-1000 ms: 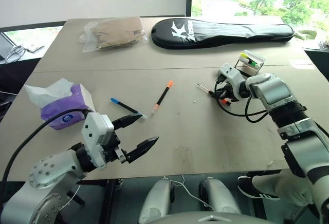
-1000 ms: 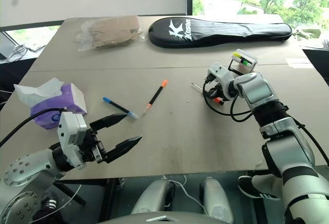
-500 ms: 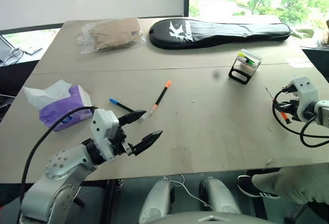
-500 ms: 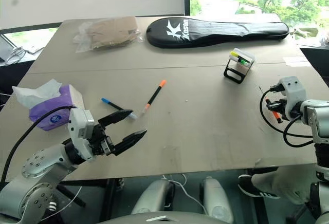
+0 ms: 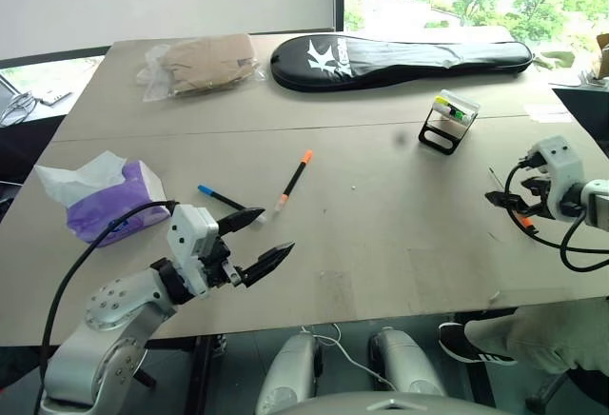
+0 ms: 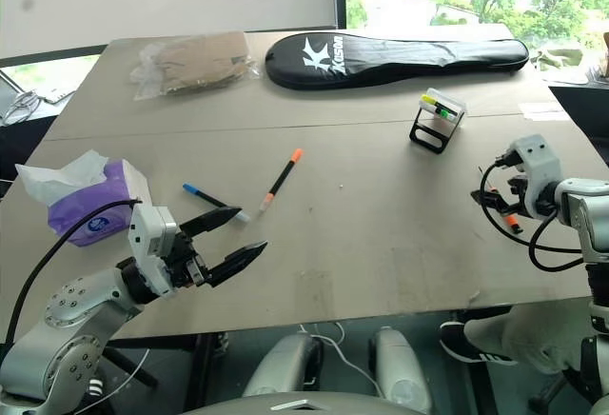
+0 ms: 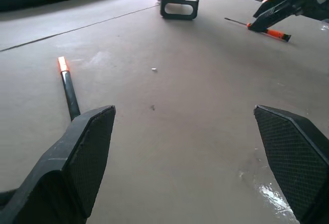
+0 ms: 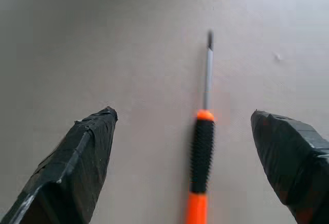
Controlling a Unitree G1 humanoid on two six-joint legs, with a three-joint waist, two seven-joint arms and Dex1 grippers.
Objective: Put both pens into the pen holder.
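Observation:
Two pens lie left of the table's middle: one with an orange cap [image 5: 296,175], one with light-blue ends [image 5: 225,197]. The pen holder [image 5: 450,120], a small tilted box on a black stand, sits at the back right, with yellow and green markers in it. My left gripper [image 5: 276,229] hovers open near the front edge, just short of the blue-ended pen and with nothing between its fingers. In the left wrist view the orange-capped pen [image 7: 68,88] lies ahead of it. My right gripper [image 8: 182,115] stands open at the table's right edge.
A black-and-orange screwdriver [image 8: 201,147] lies on the table between the right gripper's fingers. A purple tissue box [image 5: 114,201] stands at the front left. A long black racket bag [image 5: 400,55] and a plastic-wrapped brown package [image 5: 205,61] lie along the far edge.
My right arm swung from beside the pen holder to the table's right edge with the screwdriver, then opened and left the tool on the table. The left gripper stayed open.

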